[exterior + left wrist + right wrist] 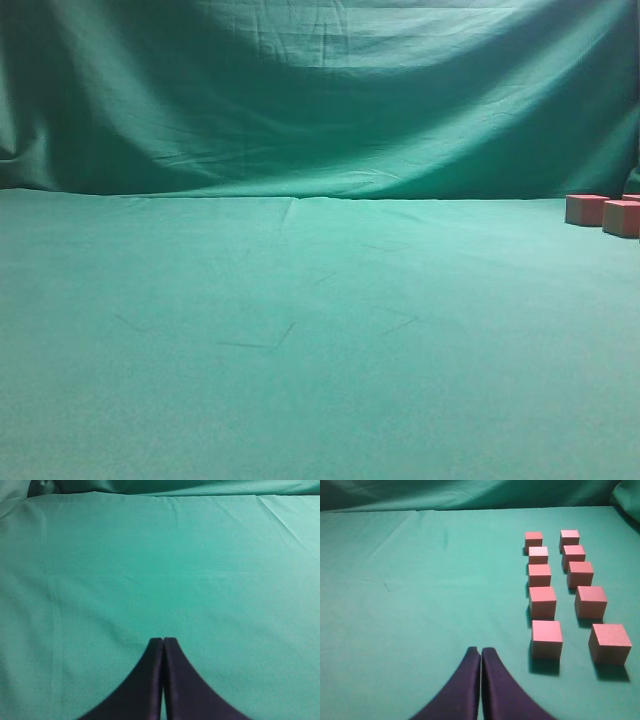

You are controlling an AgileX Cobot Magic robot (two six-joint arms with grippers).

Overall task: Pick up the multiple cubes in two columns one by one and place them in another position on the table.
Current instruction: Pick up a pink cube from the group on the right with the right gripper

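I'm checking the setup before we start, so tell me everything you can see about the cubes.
The cubes are ten small pinkish-red blocks, matte and sharp-edged, standing in two columns of five on the green table. They rest flat, with small gaps between neighbours in most places; the far ones sit so close that I cannot tell whether they touch. Nothing grips them. They lie to the right of the shut right gripper. The exterior view shows only a few at its right edge.

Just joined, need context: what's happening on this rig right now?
Nothing is being handled yet. Ten cubes sit in two columns of five on the green table, none lifted or displaced. The right gripper is shut and empty, hovering just left of the nearest cube. The left gripper is also shut and empty over bare cloth. The exterior view catches only a few cubes at its right edge.
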